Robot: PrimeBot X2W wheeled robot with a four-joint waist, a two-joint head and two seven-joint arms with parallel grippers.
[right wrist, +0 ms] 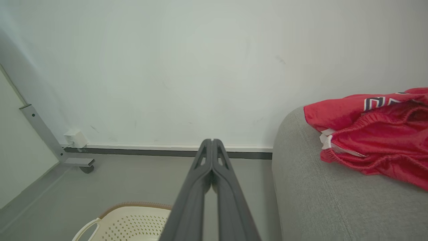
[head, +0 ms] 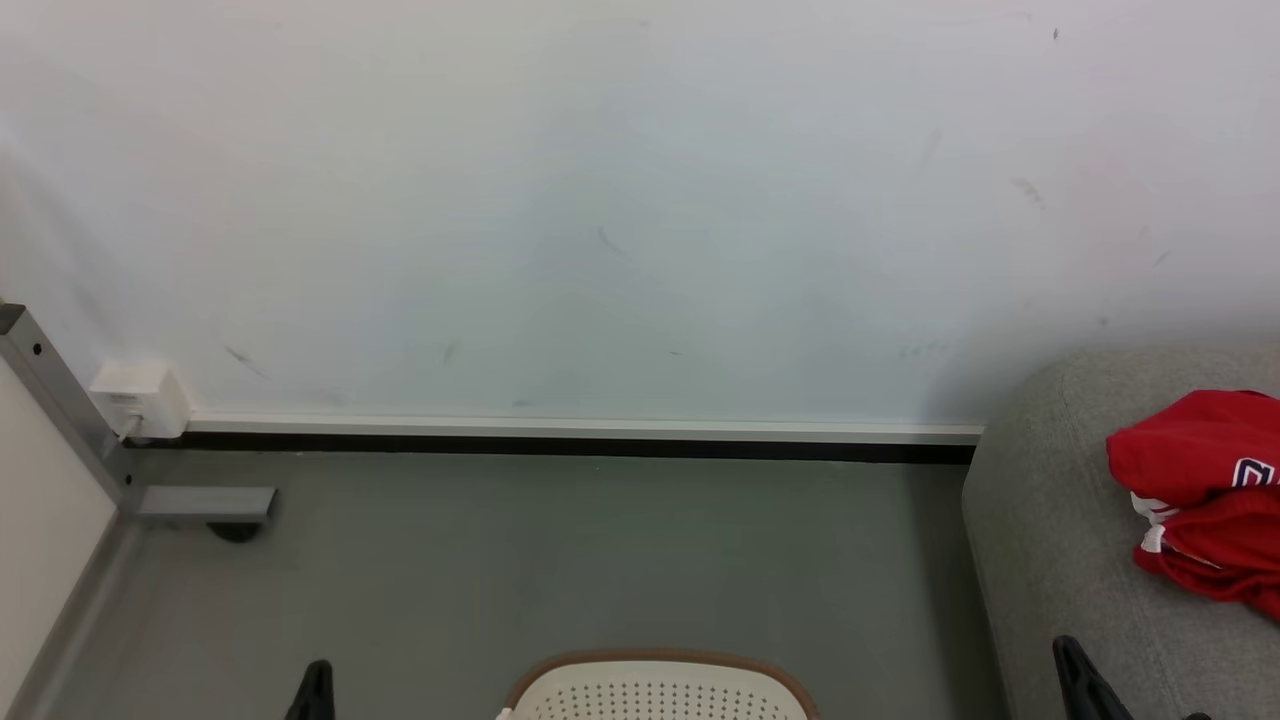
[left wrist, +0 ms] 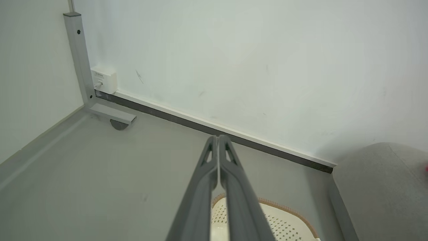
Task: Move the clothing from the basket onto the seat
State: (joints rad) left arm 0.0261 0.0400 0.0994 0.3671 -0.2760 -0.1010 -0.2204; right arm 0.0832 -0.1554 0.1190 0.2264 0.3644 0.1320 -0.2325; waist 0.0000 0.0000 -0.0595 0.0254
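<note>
Left end effector [left wrist: 218,138] and right end effector [right wrist: 211,140] both hang empty, tips pinched together, while the bright red fabric jersey [right wrist: 371,134] lies crumpled on the light grey woven sofa [right wrist: 317,201], apart from the oval white perforated basket [right wrist: 133,219]. Danger: a careless sweep of the right end effector could drag it onto the smooth grey floor [right wrist: 133,180] beneath the scuffed white wall [right wrist: 167,67].

The left pincer [left wrist: 218,137] has two long, matte dark grey fingers [left wrist: 200,187] that taper from broad bases to narrow tips. Each finger has a small triangular cut-out just below its tip. The right pincer [right wrist: 212,141] is built alike. Its fingers [right wrist: 190,201] are a darker charcoal, with the same slim openings and smooth, unmarked faces.
</note>
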